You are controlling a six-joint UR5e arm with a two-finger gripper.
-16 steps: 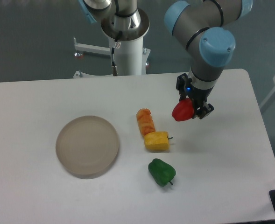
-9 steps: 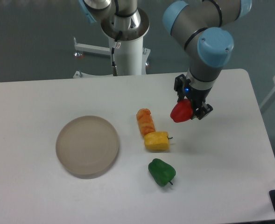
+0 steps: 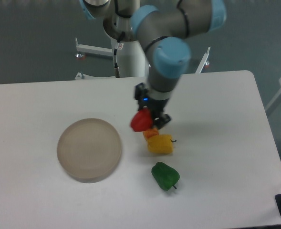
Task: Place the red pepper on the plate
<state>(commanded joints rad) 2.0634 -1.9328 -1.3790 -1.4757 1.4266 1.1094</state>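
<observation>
White bench [image 3: 226,143] carries the plate [image 3: 89,149] at 9 o'clock of the claw [image 3: 149,119], which is clamped on the red pepper [image 3: 140,121], held above the orange pepper [image 3: 150,133].

The arm [image 3: 173,19] is showing grey tube links with light blue joint caps. Its white base column [image 3: 130,52] is wearing a shiny metal collar, with a thin black cable running down. The gripper [image 3: 150,119] is black, glowing with 1 small blue light.
</observation>
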